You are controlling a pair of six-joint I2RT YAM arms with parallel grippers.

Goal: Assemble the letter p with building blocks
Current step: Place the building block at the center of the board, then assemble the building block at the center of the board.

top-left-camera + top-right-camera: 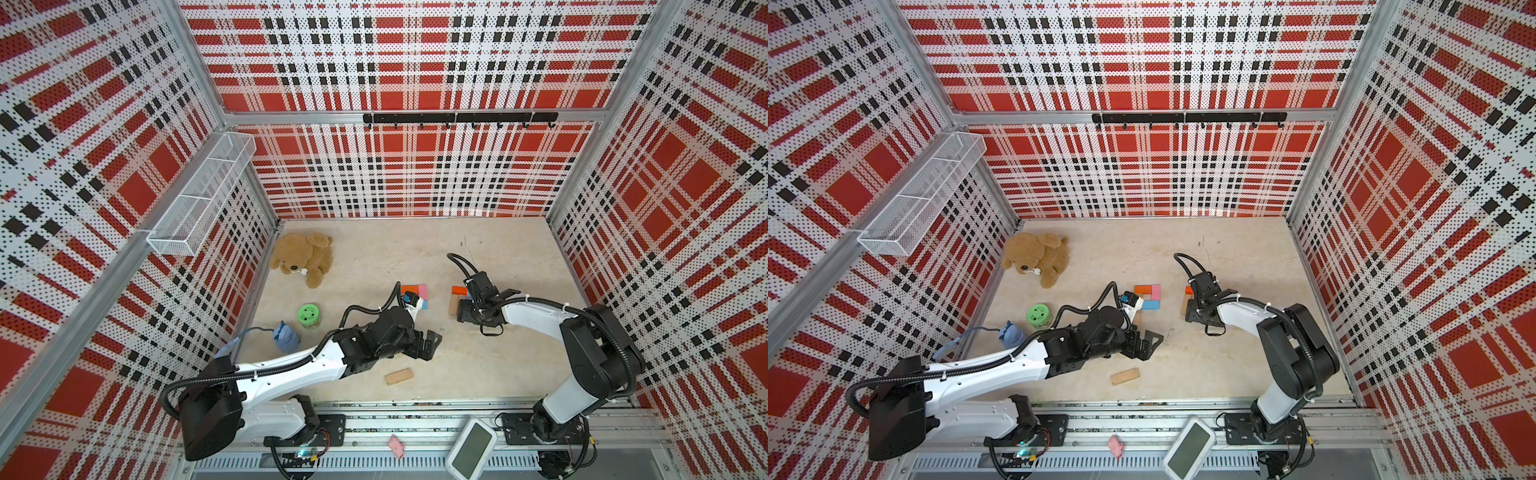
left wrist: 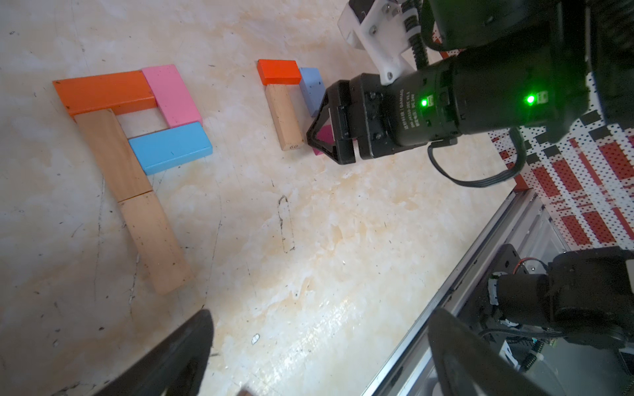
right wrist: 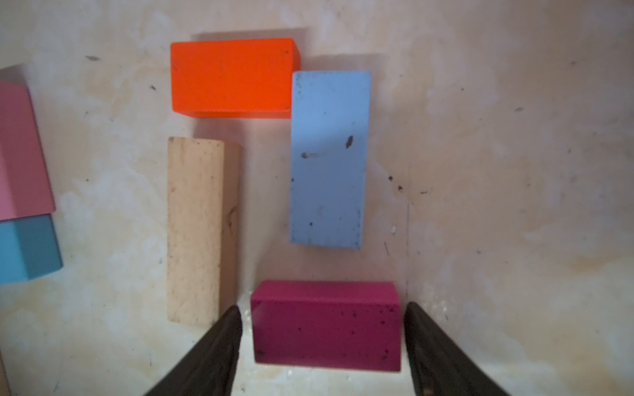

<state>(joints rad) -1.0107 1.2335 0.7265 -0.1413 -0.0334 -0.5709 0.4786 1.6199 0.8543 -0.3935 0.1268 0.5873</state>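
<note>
A p of building blocks lies mid-floor: orange (image 2: 104, 92), pink (image 2: 171, 94), light blue (image 2: 170, 147) and two tan ones (image 2: 113, 154). To its right a second group holds an orange block (image 3: 231, 77), a blue one (image 3: 329, 157) and a tan one (image 3: 194, 229). A magenta block (image 3: 326, 325) rests on the floor between my right gripper's (image 3: 323, 307) fingers, which stand open with a narrow gap on each side. My left gripper (image 2: 324, 313) hovers open over bare floor with nothing in it. One loose tan block (image 1: 399, 376) lies near the front edge.
A brown teddy bear (image 1: 303, 257), a green cylinder toy (image 1: 309, 316) and a blue-grey soft toy (image 1: 286, 336) sit along the left wall. On the front rail lie a pink scrap (image 1: 397, 446) and a white device (image 1: 471, 449). A mesh basket (image 1: 203, 195) hangs on the left wall.
</note>
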